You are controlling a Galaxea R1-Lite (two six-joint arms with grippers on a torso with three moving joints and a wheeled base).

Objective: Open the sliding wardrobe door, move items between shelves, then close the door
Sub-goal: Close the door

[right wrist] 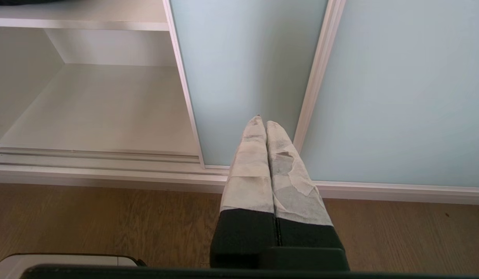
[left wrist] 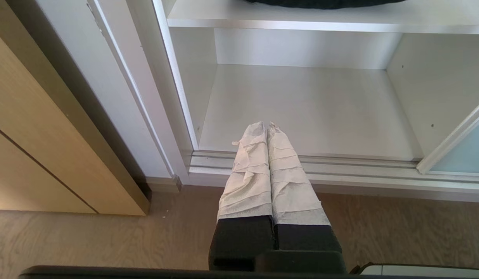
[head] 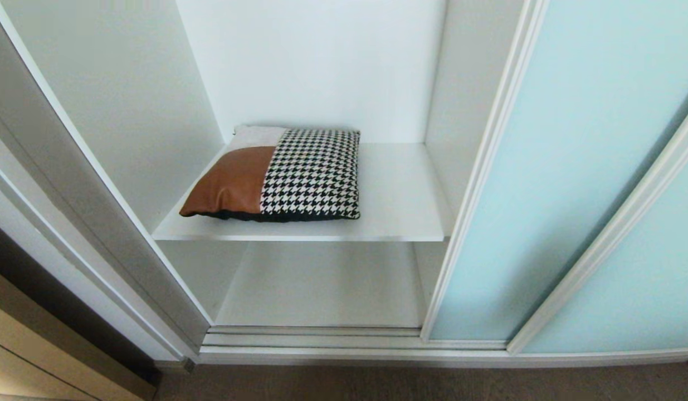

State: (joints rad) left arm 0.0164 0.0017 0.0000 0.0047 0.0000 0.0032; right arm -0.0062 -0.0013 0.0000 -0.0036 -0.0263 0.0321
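Two pincers only wrist-seen, cushion [head: 277, 175] pattern head-seen

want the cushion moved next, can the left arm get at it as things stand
Probably yes: the sliding door stands aside, leaving the cushion uncovered on its shelf. The shut left gripper sits lower, so it must rise and open.

The wardrobe bay stands open from nine to one o'clock. The sliding wardrobe door [head: 550, 167] blocks everything from one to three. On the upper shelf [head: 399, 195] the cushion [head: 282, 175] fills the nine o'clock half; the lower shelf [head: 321, 284] lies bare.
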